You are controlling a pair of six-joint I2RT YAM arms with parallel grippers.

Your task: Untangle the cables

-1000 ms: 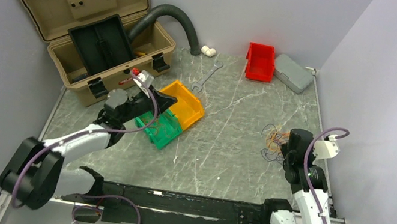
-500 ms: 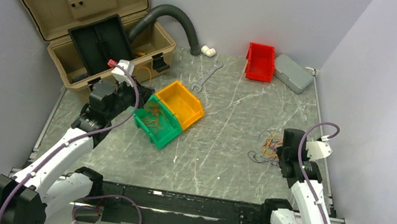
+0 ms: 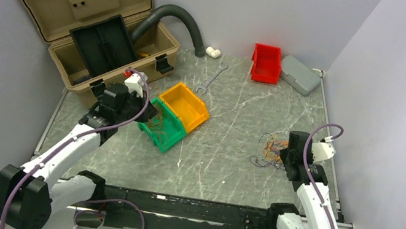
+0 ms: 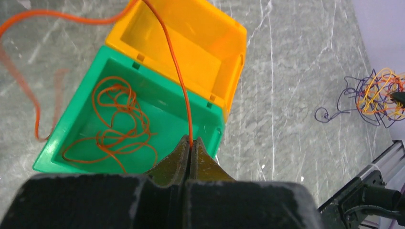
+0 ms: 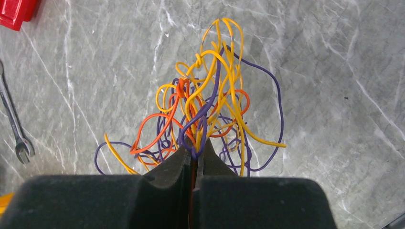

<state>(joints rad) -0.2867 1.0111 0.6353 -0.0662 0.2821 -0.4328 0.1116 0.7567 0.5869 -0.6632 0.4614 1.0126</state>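
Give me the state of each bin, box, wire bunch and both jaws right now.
Toolbox, lid open.
Grey case, shut.
Green bin, holds coiled orange wire.
Yellow bin, empty.
Red bin, looks empty.
Tangle, knotted, on the table.
Left jaws, shut on a single orange wire.
Right jaws, shut on the tangle.

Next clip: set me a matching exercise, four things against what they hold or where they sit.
1 green bin
2 red bin
3 left gripper
4 right gripper

a shut on tangled cables
b holds coiled orange wire
c beside grey case
d shut on single orange wire

Pairs: 1-b, 2-c, 3-d, 4-a
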